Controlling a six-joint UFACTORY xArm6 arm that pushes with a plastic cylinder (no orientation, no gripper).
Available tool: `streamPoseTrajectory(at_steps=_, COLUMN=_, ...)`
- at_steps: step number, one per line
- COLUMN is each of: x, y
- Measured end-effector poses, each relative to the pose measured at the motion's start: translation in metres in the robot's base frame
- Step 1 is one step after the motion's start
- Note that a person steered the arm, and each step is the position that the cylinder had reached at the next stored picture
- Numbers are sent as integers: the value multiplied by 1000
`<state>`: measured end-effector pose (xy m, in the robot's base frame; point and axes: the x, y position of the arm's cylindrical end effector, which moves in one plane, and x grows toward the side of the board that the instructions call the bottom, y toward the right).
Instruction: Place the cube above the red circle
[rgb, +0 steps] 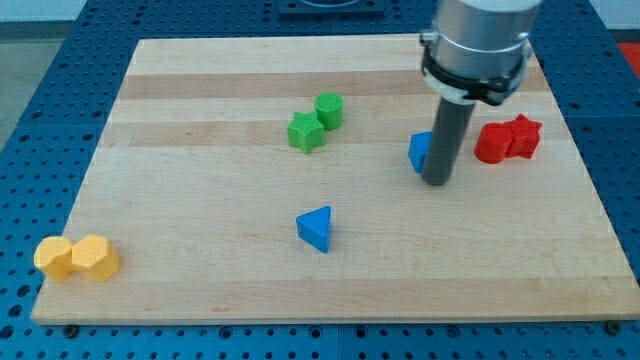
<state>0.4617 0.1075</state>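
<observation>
Bench (200, 120): wooden board, set on blue perforated base; served as the sliding surface for all blocks.

Arm: entered from the view's top, grey collar above a dark rod. No fingers fitted, so nothing to report as open, closed or gripping; pushing only. My tip (437, 183) found resting on the board, touching or just beside the right face of the blue cube (420, 151).

Blue cube: partly hidden behind the rod, lying at the view's right of centre, left of the red pair. Judged to be the task's block, with the rod placed against it to shove it.

Red circle (492, 142): touching a red star (524, 136) on its right, near the board's right edge. Cube stood level with the circle, not above it; task judged not yet done. Placement of the tip on the cube's right side judged poor for a push up and rightward; repositioning below the cube likely needed.

Remaining blocks, well apart from the work:
- green star (305, 132) touching green cylinder (329, 109), upper centre;
- blue triangle (316, 228), lower centre;
- two yellow blocks (77, 257), touching, bottom left corner.
</observation>
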Motion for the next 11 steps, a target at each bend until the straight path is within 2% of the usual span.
streamPoseTrajectory(at_steps=1, x=-17, y=-25)
streamPoseTrajectory(at_steps=2, x=-55, y=-13)
streamPoseTrajectory(at_steps=3, x=-44, y=2)
streamPoseTrajectory(at_steps=4, x=-9, y=12)
streamPoseTrajectory(at_steps=7, x=-126, y=33)
streamPoseTrajectory(at_steps=8, x=-117, y=35)
streamPoseTrajectory(at_steps=9, x=-85, y=39)
streamPoseTrajectory(at_steps=11, x=-98, y=63)
